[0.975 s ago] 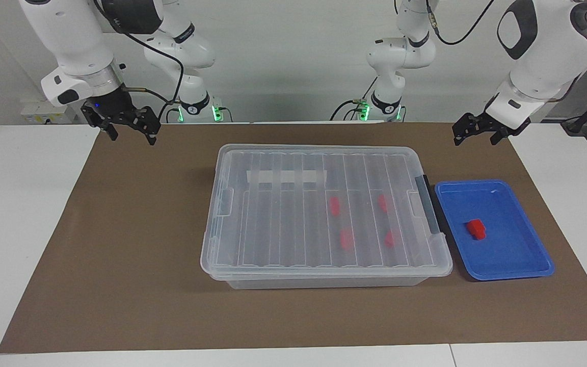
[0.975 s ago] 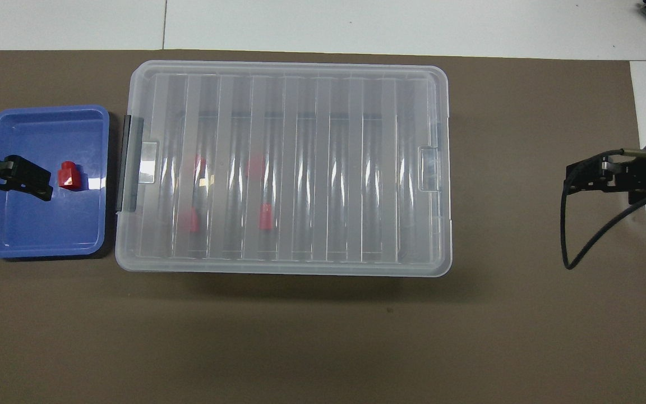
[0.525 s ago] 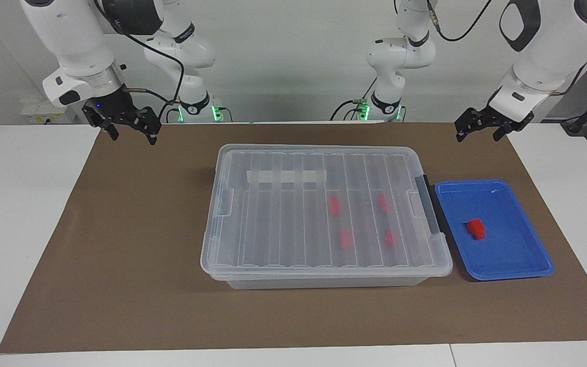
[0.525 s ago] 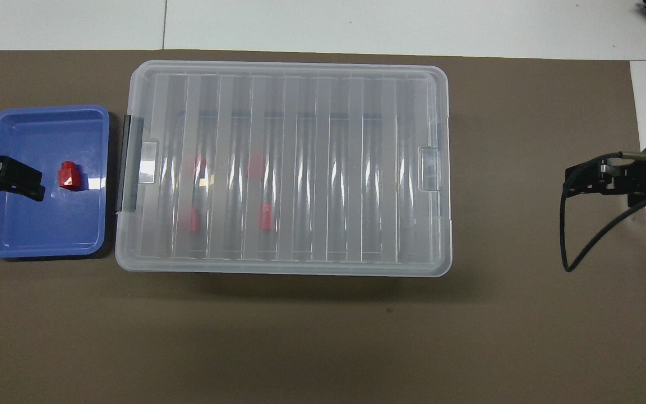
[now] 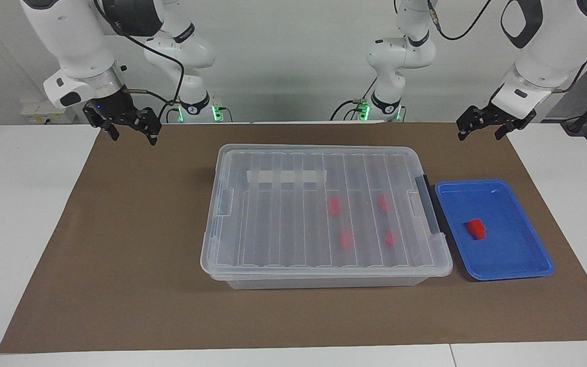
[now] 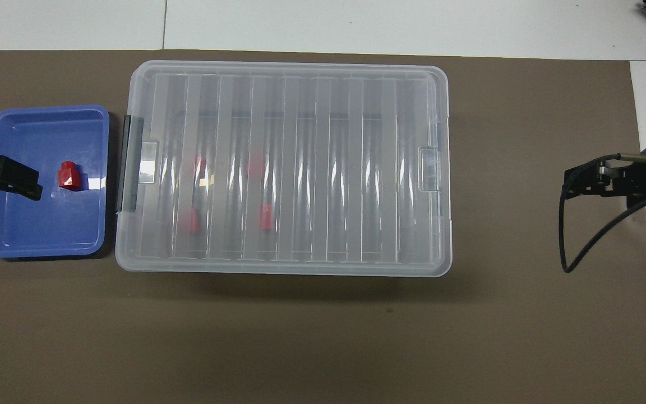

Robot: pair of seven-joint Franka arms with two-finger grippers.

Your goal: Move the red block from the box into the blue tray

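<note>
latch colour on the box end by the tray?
Black, the latch on the box beside the blue tray; clearest in the overhead view.

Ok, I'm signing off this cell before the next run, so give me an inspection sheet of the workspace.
Surface: brown mat over white table.
Job's things: box lidded, four red blocks inside; one red block in blue tray beside it.
Clutter: black ridged object at the table's far right.
Grippers: left gripper raised, open, empty; right gripper raised over the mat's edge, open, empty.
Cables: black cable loops off right wrist.
Surroundings: white wall.
</note>
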